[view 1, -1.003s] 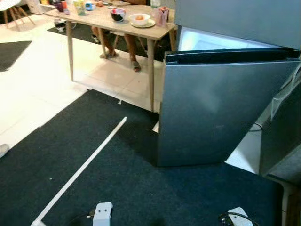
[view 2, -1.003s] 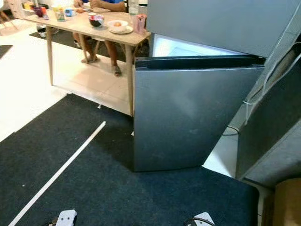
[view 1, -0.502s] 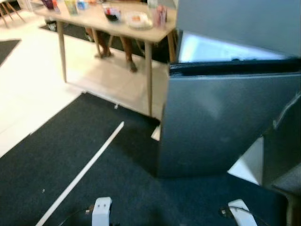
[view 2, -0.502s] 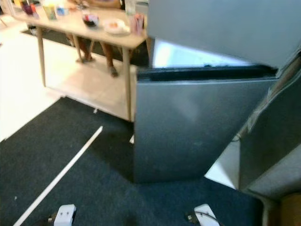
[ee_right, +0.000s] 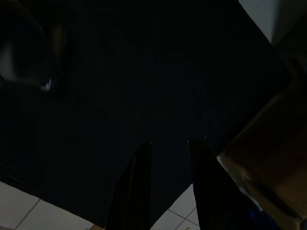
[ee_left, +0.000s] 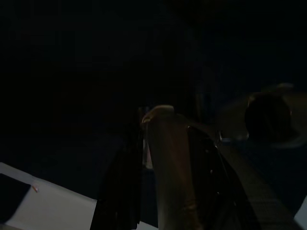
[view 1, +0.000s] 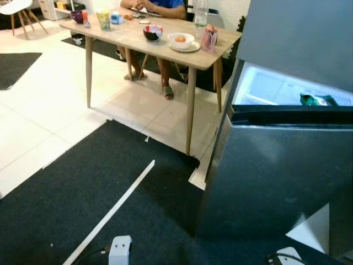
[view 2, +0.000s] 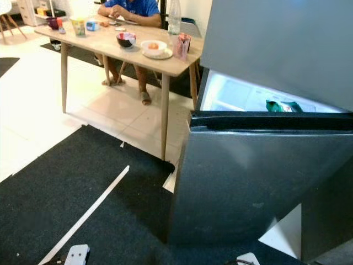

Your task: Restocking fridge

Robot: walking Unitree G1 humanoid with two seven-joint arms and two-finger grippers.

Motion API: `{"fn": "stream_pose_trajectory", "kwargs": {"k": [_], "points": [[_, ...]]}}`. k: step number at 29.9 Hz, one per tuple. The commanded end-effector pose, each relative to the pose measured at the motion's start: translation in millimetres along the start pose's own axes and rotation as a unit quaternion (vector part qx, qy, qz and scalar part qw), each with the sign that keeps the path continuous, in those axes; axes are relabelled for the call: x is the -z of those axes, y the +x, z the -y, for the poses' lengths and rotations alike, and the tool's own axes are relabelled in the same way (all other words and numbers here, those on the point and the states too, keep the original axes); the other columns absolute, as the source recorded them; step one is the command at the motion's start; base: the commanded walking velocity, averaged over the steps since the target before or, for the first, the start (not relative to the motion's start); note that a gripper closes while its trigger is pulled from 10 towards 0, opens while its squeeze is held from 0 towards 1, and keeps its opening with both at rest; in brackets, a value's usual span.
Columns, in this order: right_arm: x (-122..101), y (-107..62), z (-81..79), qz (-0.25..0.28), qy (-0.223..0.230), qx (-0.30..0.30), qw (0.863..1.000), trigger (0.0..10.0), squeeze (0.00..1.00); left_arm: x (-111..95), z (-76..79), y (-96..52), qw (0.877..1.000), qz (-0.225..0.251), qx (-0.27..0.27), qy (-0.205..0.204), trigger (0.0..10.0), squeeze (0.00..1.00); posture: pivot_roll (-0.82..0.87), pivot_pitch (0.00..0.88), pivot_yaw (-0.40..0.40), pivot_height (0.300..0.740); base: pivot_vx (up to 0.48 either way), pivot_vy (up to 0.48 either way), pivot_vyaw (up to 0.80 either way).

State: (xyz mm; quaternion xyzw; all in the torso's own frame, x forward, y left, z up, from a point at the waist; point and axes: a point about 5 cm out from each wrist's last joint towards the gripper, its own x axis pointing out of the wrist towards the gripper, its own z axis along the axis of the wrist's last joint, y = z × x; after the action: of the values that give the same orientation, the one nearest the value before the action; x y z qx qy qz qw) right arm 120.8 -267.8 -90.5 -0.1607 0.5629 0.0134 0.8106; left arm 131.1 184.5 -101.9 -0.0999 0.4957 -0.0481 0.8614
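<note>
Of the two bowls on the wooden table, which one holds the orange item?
The white bowl, sitting on a plate nearer the fridge end of the table. An orange item lies inside it. The other bowl, beside it, is dark with a red-and-white rim.

Both arms are moving; right hand (ee_right: 165, 153) fingers slightly parted.

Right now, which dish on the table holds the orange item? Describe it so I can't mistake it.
Start at the wooden table left of the open fridge, at the end nearest the fridge. The white bowl sits on a plate there, between a dark bowl and a pink cup. It alone is white, with something orange inside.
</note>
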Motion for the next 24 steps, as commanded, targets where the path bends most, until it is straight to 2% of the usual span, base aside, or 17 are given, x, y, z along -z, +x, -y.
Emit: {"fn": "stream_pose_trajectory", "kwargs": {"k": [1, 11, 16, 17, 21, 24], "points": [[-4.7, -0.3, 5.1, 0.012, 0.014, 0.007, 1.000, 10.0, 0.00, 4.9, 0.3, -0.7, 1.000, -0.011, 0.002, 0.002, 10.0, 0.00, 0.00, 0.019, -0.023, 0.740, 0.300, 0.000, 0.00], [-20.6, -0.1, 10.9, 0.049, 0.058, 0.021, 0.997, 10.0, 0.00, 4.7, -0.7, -0.8, 1.000, -0.011, -0.004, 0.000, 10.0, 0.00, -0.01, 0.024, -0.020, 0.740, 0.313, 0.000, 0.00], [-35.8, -1.1, 17.9, 0.090, 0.112, 0.033, 0.989, 10.0, 0.00, 5.7, -1.2, -1.1, 1.000, -0.010, -0.008, -0.008, 10.0, 0.00, -0.01, 0.028, -0.021, 0.740, 0.000, 0.000, 0.00], [-35.8, -1.1, 17.9, 0.090, 0.112, 0.033, 0.989, 10.0, 0.00, 5.7, -1.2, -1.1, 1.000, -0.010, -0.008, -0.008, 10.0, 0.00, -0.01, 0.028, -0.021, 0.740, 0.000, 0.000, 0.00], [-51.0, -2.5, 24.4, 0.123, 0.145, 0.037, 0.981, 10.0, 0.00, 6.1, -1.3, -1.2, 1.000, -0.010, -0.008, -0.008, 10.0, 0.00, -0.01, 0.029, -0.021, 0.740, 0.000, 0.000, 0.00], [-90.2, -7.5, 31.6, 0.192, 0.117, 0.026, 0.974, 10.0, 0.00, 6.7, -1.6, -1.5, 1.000, -0.011, -0.008, -0.006, 10.0, 0.00, -0.01, 0.029, -0.021, 0.740, 0.000, 0.000, 0.00]]}}
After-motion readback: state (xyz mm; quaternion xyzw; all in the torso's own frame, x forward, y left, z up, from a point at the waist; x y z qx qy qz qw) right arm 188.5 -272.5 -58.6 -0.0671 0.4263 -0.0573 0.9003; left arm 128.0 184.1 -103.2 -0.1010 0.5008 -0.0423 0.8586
